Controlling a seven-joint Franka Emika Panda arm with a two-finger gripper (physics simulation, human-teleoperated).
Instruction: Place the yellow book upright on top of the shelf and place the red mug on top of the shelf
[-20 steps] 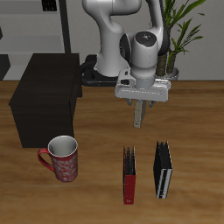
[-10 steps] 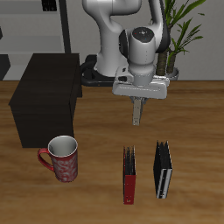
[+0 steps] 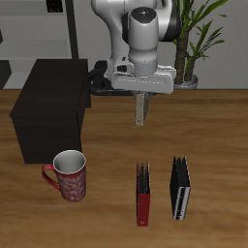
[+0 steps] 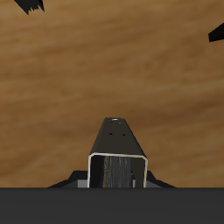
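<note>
My gripper hangs above the middle of the table, shut on the yellow book, a thin tan-grey slab that points straight down from the fingers. In the wrist view the book sticks out end-on over bare wood. The red mug stands upright on the table near the front edge, just in front of the shelf. The shelf is a large dark cabinet with a bare flat top. The gripper is beside the shelf, at about the height of its top.
A red book and a black book with white stripes stand upright near the table's front edge, below and in front of the gripper. A potted plant stands at the back behind the arm.
The gripper has risen with the yellow book in it, shifting slightly toward the shelf. The mug and the other books have not moved.
</note>
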